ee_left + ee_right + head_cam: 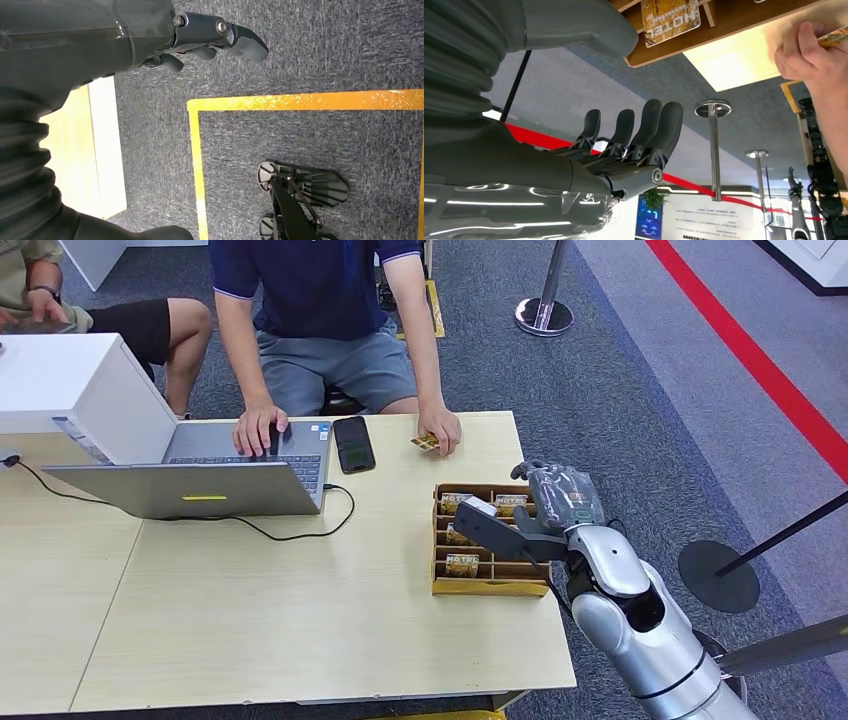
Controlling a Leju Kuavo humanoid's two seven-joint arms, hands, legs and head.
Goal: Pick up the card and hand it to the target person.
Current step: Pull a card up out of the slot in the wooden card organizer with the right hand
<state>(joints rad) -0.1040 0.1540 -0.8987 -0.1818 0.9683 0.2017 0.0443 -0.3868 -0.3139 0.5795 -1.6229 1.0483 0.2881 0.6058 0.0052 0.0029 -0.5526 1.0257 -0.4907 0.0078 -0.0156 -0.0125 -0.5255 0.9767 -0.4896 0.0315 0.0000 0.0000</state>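
One card (pixel 427 442) already sits in the person's hand (pixel 441 429) at 11 o'clock from the empty, loose-fingered right hand (pixel 545 508) hovering over the card box (pixel 487 586).

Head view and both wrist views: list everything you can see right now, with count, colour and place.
Light wooden table: one, centre.
Brown cardboard card tray: one, table's right edge.
Gold hotel cards: several, in tray compartments.
Gold card: one, in seated person's hand.
Silver laptop: one, table's left.
Black phone: one, beside laptop.
White box: one, far left.
Chrome stanchions: several, on grey carpet.
Second person: far left.
Right hand: over tray, empty.
Left hand: above carpet, empty.
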